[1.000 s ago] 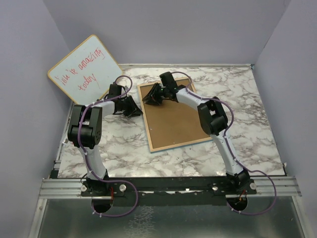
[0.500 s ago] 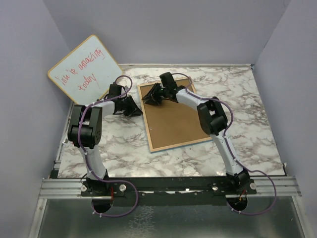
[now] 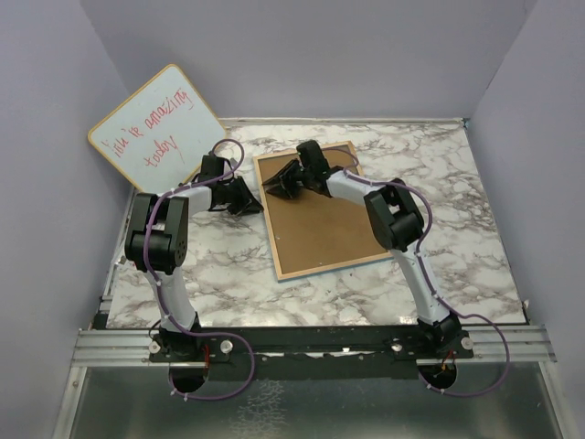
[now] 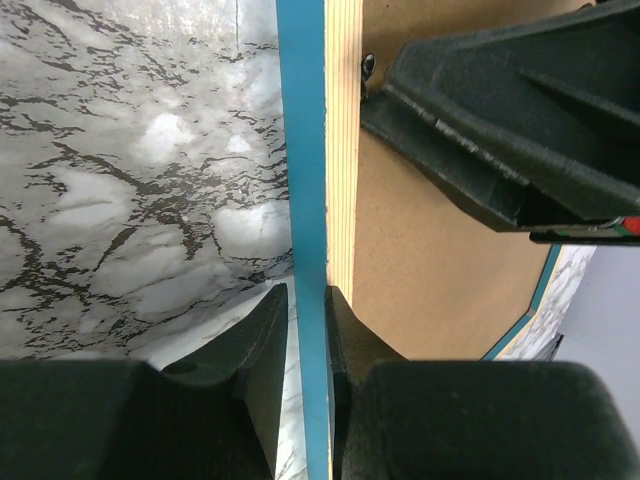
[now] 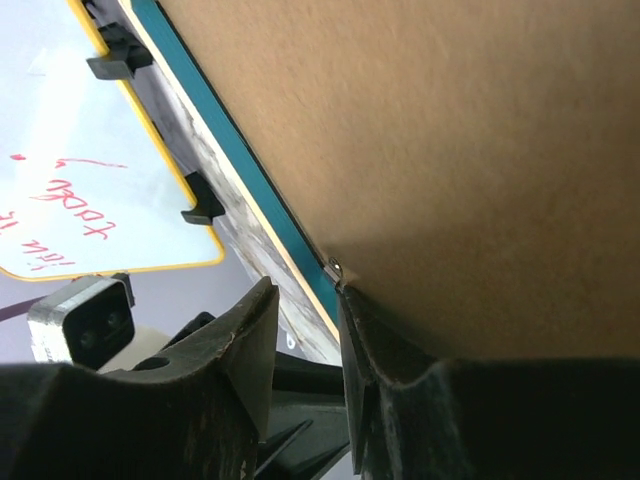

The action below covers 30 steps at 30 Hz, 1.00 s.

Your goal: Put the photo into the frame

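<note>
- The left gripper (image 4: pixel 306 295) pinches the frame (image 4: pixel 303 150) by its blue edge, one finger on each side, with the table (image 4: pixel 140 180) to its left.
- The frame lies with its brown backing (image 4: pixel 420 260) up, stretching right of that gripper.
- The right gripper (image 5: pixel 306 290) is just beyond, with its jaws partly apart at the rim by a small metal tab (image 5: pixel 335 268). Whether it grips, I cannot tell.
- The whiteboard (image 3: pixel 155 123) stands farther off, left of both.
</note>
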Tool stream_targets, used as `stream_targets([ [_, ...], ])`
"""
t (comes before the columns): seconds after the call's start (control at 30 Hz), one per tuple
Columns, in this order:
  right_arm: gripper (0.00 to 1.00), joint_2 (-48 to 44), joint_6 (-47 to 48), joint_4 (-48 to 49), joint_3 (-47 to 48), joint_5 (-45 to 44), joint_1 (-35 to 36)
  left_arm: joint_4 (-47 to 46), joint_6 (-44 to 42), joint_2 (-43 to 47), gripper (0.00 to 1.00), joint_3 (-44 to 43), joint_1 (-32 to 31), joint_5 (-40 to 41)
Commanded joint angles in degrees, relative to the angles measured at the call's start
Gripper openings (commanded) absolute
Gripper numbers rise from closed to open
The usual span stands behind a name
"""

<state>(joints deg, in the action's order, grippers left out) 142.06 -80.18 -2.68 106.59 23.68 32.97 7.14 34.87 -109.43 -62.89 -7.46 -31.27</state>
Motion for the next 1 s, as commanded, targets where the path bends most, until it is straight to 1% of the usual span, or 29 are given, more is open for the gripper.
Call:
stream_targets([
  [0.0, 0.34, -0.4, 1.6, -7.9, -3.0, -5.6, 1.9, 3.1, -1.9, -2.8, 0.21, 1.1, -0.7, 2.5],
  [0.03, 0.31, -0.5, 2.2, -8.1, -2.9, -6.0, 1.9, 3.2, -1.9, -2.7, 0.21, 1.1, -0.7, 2.6],
  [0.1, 0.17, 0.0, 2.7, -8.2, -2.3, -5.9, 1.9, 3.3, -2.0, -2.6, 0.21, 1.1, -0.7, 2.7],
  [0.13, 0.12, 0.4, 2.8, -8.8, -2.0, -5.9, 1.9, 3.3, -2.0, -2.7, 0.21, 1.0, -0.7, 2.7],
  [0.17, 0.09, 0.8, 3.1, -9.3, -1.6, -6.3, 1.9, 3.4, -2.0, -2.7, 0.21, 1.1, -0.7, 2.6],
  [0.23, 0.06, 1.2, 3.2, -9.7, -1.6, -6.9, 1.9, 3.5, -2.2, -2.6, 0.21, 1.1, -0.7, 2.7],
  [0.37, 0.06, 1.4, 5.2, -10.4, -1.7, -9.5, 1.8, 3.6, -2.3, -2.5, 0.21, 1.0, -0.7, 2.8],
  [0.4, 0.08, 1.2, 6.4, -10.1, -1.5, -9.9, 1.7, 3.7, -2.4, -2.5, 0.21, 1.0, -0.7, 2.9],
  [0.53, 0.19, -3.9, 15.9, -6.8, -2.2, -15.1, 1.3, 3.8, -2.4, -2.4, 0.21, 0.9, -0.7, 3.0],
  [0.6, 0.21, -6.2, 21.7, -3.8, -2.3, -16.0, 1.3, 3.9, -2.4, -2.4, 0.21, 0.8, -0.8, 3.0],
  [0.63, 0.21, -6.9, 24.4, -4.0, -1.6, -16.8, 1.4, 3.9, -2.4, -2.5, 0.21, 0.7, -0.7, 3.1],
  [0.8, 0.18, -6.8, 36.0, -4.2, -0.3, -18.1, 1.5, 4.3, -2.5, -2.6, 0.21, 0.1, -0.7, 3.1],
  [0.87, 0.18, -5.8, 40.2, -3.3, 0.7, -16.2, 1.6, 4.6, -2.6, -2.7, 0.21, 0.0, -0.7, 3.1],
  [0.93, 0.19, -3.5, 43.7, -5.4, 4.1, -14.1, 1.9, 4.7, -2.6, -2.7, 0.21, 0.0, -0.7, 3.3],
  [0.97, 0.21, -2.5, 45.3, -6.4, 5.7, -13.3, 2.3, 4.7, -2.6, -2.8, 0.21, -0.1, -0.7, 3.2],
])
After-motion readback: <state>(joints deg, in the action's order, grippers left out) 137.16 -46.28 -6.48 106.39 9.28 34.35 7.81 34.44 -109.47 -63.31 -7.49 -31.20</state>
